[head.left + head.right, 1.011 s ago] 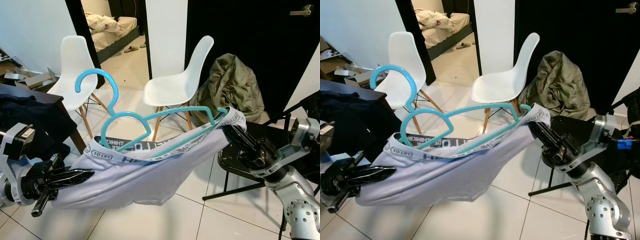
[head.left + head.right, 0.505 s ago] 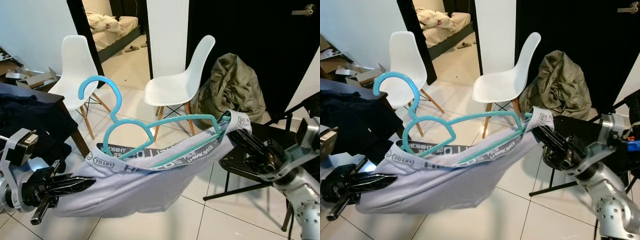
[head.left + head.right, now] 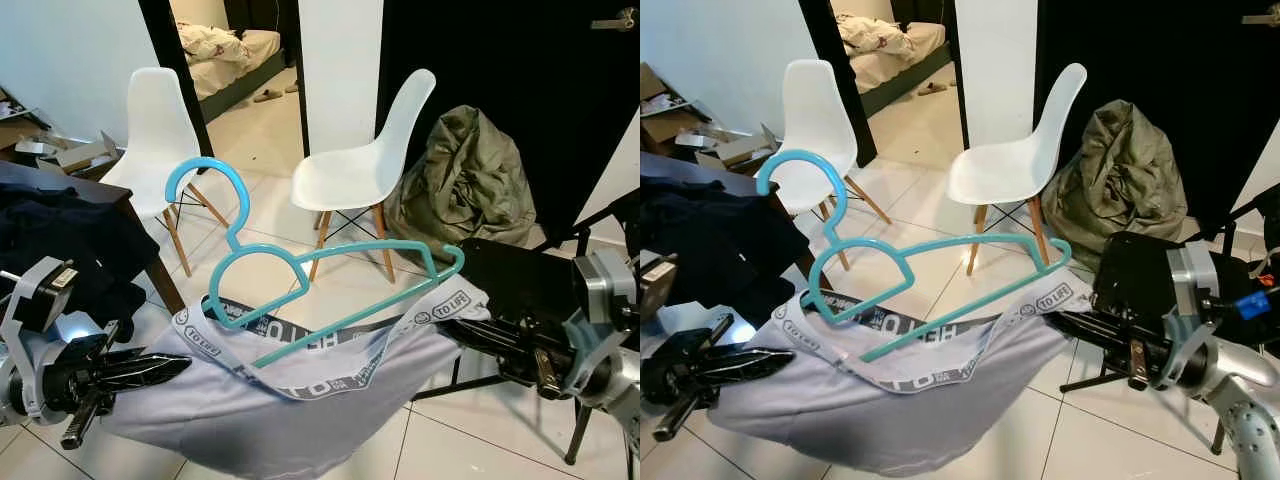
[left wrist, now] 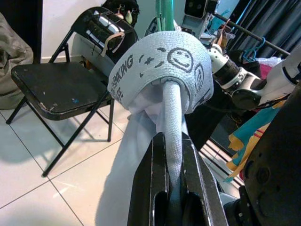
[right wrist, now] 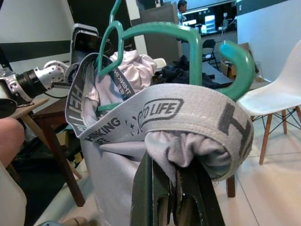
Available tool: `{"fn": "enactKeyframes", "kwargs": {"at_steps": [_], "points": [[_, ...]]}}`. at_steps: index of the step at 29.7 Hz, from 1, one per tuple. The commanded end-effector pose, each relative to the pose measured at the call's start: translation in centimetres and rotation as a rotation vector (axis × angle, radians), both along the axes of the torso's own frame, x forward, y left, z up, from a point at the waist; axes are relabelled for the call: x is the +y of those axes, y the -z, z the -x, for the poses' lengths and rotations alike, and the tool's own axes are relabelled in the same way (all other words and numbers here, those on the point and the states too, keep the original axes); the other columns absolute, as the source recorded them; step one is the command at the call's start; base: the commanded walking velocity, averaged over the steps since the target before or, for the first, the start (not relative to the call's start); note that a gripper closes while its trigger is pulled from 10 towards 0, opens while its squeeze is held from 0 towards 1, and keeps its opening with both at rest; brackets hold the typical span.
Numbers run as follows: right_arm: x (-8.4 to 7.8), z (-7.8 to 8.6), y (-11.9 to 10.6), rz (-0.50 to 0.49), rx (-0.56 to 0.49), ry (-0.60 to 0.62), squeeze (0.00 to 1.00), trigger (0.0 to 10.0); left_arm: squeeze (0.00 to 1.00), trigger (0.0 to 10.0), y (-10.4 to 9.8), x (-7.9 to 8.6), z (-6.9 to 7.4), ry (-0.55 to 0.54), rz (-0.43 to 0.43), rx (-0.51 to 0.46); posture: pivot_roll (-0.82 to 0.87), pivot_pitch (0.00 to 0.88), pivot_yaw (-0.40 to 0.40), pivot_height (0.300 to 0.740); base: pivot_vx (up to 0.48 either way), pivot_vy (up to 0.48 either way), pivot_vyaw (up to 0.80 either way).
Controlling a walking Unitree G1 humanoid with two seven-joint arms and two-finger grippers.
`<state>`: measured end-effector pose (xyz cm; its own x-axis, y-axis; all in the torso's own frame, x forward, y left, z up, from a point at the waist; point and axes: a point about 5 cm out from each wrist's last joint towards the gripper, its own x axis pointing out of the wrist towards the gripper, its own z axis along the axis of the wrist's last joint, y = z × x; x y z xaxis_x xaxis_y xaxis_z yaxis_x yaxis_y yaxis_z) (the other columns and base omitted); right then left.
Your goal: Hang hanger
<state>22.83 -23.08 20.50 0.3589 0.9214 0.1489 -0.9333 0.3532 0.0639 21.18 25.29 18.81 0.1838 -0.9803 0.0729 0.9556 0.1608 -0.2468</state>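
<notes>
A teal plastic hanger point(image 3: 380, 243) stands tilted with its hook point(image 3: 205, 163) up and to the left. Its lower bar rests in the open waistband point(image 3: 330, 380) of a pale grey garment point(image 3: 270, 425), which sags between my two arms. My left gripper point(image 3: 172, 366) is shut on the garment's left end, with fabric pinched between its fingers point(image 4: 155, 188). My right gripper point(image 3: 458, 330) is shut on the right end of the waistband, seen close up in the right wrist view point(image 5: 173, 193). The hanger's right corner point(image 3: 458, 252) pokes up free above the band.
Two white chairs point(image 3: 150, 130) point(image 3: 360, 165) stand on the tiled floor ahead, before an open doorway. An olive bag point(image 3: 465, 180) slumps at the right. A black folding chair point(image 3: 520, 270) is under my right arm. Dark clothes point(image 3: 60, 230) lie on a table at the left.
My right gripper has dropped lower with the waistband, which has slipped below the hanger's right corner. The garment sags more. The left gripper has hardly moved.
</notes>
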Motion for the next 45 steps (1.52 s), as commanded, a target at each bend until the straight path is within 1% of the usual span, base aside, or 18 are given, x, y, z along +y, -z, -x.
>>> {"fn": "enactKeyframes", "kwargs": {"at_steps": [1,4,8,17,22,23,24,26,27,30,31,32,36,37,38,40,41,45], "points": [[-0.9,-0.4,-0.9,-0.016,-0.043,0.049,0.0,0.0,0.0,0.0,-0.1,0.2,0.1,0.007,-0.033,0.012,-0.01,0.051,0.061,0.74,0.0,0.0,0.0],[-1.1,-0.6,-1.1,-0.025,-0.057,0.071,0.0,0.0,0.0,0.0,0.0,0.2,0.1,0.012,-0.032,0.014,-0.01,0.05,0.062,0.74,0.0,0.0,0.0],[-1.7,-1.5,-1.7,-0.048,-0.101,0.152,0.0,0.0,0.0,0.0,0.0,0.2,0.3,0.023,-0.032,0.022,-0.01,0.049,0.062,0.74,0.0,0.0,0.0],[-2.1,-2.0,-2.3,-0.056,-0.12,0.161,0.0,0.0,0.0,0.0,-0.1,0.1,0.6,0.026,-0.024,0.027,0.0,0.058,0.055,0.74,0.0,0.0,0.0],[-2.3,-2.1,-2.4,-0.065,-0.12,0.134,0.0,0.0,0.0,0.0,-0.1,0.1,0.9,0.034,-0.017,0.038,0.0,0.062,0.054,0.74,0.0,0.0,0.0],[-2.0,-2.1,-2.6,-0.058,-0.122,0.102,0.0,0.0,0.0,0.0,-0.1,0.1,0.9,0.04,-0.018,0.043,0.0,0.063,0.055,0.74,0.0,0.0,0.0],[-2.0,-2.1,-2.6,-0.058,-0.122,0.102,0.0,0.0,0.0,0.0,-0.1,0.1,0.9,0.04,-0.018,0.043,0.0,0.063,0.055,0.74,0.0,0.0,0.0],[-1.4,-2.0,-3.1,-0.044,-0.125,0.028,0.0,0.0,0.0,0.0,0.0,0.0,1.0,0.052,-0.018,0.053,0.0,0.064,0.057,0.74,0.0,0.0,0.0],[-1.4,-2.0,-3.1,-0.044,-0.125,0.028,0.0,0.0,0.0,0.0,0.0,0.0,1.0,0.052,-0.018,0.053,0.0,0.064,0.057,0.74,0.0,0.0,0.0],[0.0,-1.9,-3.7,0.031,-0.127,-0.105,0.0,0.0,0.0,0.0,0.0,-0.1,1.0,0.072,-0.017,0.063,0.0,0.064,0.06,0.74,0.0,0.0,0.0],[0.0,-1.9,-3.7,0.031,-0.127,-0.105,0.0,0.0,0.0,0.0,0.0,-0.1,1.0,0.072,-0.017,0.063,0.0,0.064,0.06,0.74,0.0,0.0,0.0],[0.4,-2.0,-4.0,0.07,-0.133,-0.152,0.0,0.0,0.0,0.0,0.0,-0.2,1.0,0.081,-0.02,0.065,0.0,0.063,0.058,0.74,0.0,0.0,0.0],[0.6,-2.1,-4.3,0.113,-0.146,-0.18,0.0,0.0,0.0,0.0,0.0,-0.2,0.9,0.089,-0.025,0.069,0.0,0.063,0.059,0.74,0.0,0.0,0.0],[0.8,-2.2,-4.7,0.152,-0.164,-0.202,0.0,0.0,0.0,0.0,0.0,-0.1,0.9,0.093,-0.031,0.072,0.0,0.063,0.059,0.74,0.0,0.0,0.0],[0.8,-2.2,-4.7,0.152,-0.164,-0.202,0.0,0.0,0.0,0.0,0.0,-0.1,0.9,0.093,-0.031,0.072,0.0,0.063,0.059,0.74,0.0,0.0,0.0],[1.2,-2.3,-5.5,0.198,-0.201,-0.227,0.0,0.0,0.0,0.0,-0.1,-0.1,0.9,0.101,-0.039,0.077,0.0,0.063,0.059,0.74,0.0,0.0,0.0],[1.3,-2.5,-5.9,0.215,-0.223,-0.225,0.0,0.0,0.0,0.0,0.0,-0.1,1.0,0.108,-0.047,0.081,0.0,0.063,0.06,0.74,0.0,0.0,0.0],[1.3,-2.9,-6.5,0.243,-0.252,-0.215,0.0,0.0,0.0,0.0,0.0,-0.1,1.0,0.121,-0.063,0.088,0.0,0.063,0.06,0.74,0.0,0.0,0.0]]}}
